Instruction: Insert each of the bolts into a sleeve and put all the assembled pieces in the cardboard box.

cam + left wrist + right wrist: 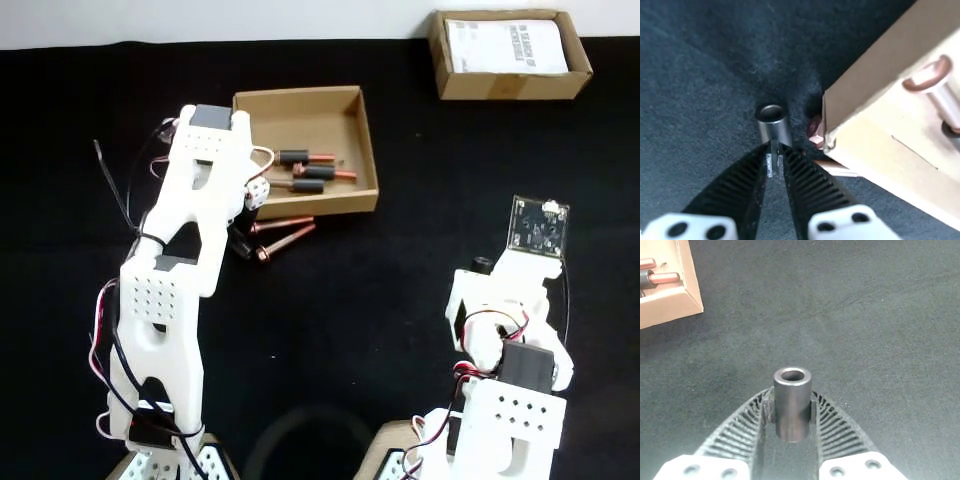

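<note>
Insertion step: left gripper (pixel 775 151) is empty near a sleeve (pixel 773 125), right gripper (pixel 791 399) clamps a second sleeve (pixel 792 382); we judge the left one is free for the loose bolts (pixel 290 240).

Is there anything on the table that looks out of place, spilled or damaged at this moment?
Nothing stands out. Two bare bolts lie on the table just outside the cardboard box, but they simply await assembly; three assembled pieces lie inside it. Nothing looks spilled or damaged.
</note>
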Controlling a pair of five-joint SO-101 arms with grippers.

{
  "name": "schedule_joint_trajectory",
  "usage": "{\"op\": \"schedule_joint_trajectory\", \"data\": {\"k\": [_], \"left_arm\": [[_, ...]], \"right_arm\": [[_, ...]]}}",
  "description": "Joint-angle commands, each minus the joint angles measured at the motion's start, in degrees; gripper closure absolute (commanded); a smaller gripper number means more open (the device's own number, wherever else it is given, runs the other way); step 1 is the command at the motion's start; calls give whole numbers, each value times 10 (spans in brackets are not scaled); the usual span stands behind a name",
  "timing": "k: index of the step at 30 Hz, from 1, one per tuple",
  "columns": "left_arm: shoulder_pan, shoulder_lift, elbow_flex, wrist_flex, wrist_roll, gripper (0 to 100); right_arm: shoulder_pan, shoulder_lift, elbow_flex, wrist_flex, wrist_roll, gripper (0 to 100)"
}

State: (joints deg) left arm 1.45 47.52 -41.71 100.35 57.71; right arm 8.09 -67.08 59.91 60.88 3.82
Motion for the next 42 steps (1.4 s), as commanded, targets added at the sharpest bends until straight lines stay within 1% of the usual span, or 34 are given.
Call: {"op": "schedule_joint_trajectory", "data": {"k": [1, 9, 11, 15, 19, 24, 27, 29, 33, 35, 42], "left_arm": [[21, -22, -20, 7, -2, 973], [98, -131, -20, 5, -12, 969], [108, -145, -20, 2, -12, 969], [102, -137, -19, 1, -13, 969], [81, -91, -21, 2, -14, 968], [63, -35, -22, 0, -13, 968], [59, -7, -22, -18, -13, 967], [59, 3, -22, -26, -13, 941], [64, 7, -22, -32, -14, 819], [64, 7, -22, -33, -14, 776], [56, 9, -22, -59, -14, 776]], "right_arm": [[-9, -8, -1, -9, 3, 991], [-9, -8, 10, -11, 4, 991], [-9, -8, 11, -11, 4, 991], [-8, -8, 10, -11, 7, 991], [-8, -8, 10, -11, 33, 991], [-8, -8, 10, -13, 35, 991], [-8, -8, 10, -27, 35, 991], [-9, -8, 11, -27, 33, 991], [-9, -8, 17, -27, 34, 991], [-9, -8, 25, -27, 34, 991], [-9, -8, 36, -28, 35, 991]]}}
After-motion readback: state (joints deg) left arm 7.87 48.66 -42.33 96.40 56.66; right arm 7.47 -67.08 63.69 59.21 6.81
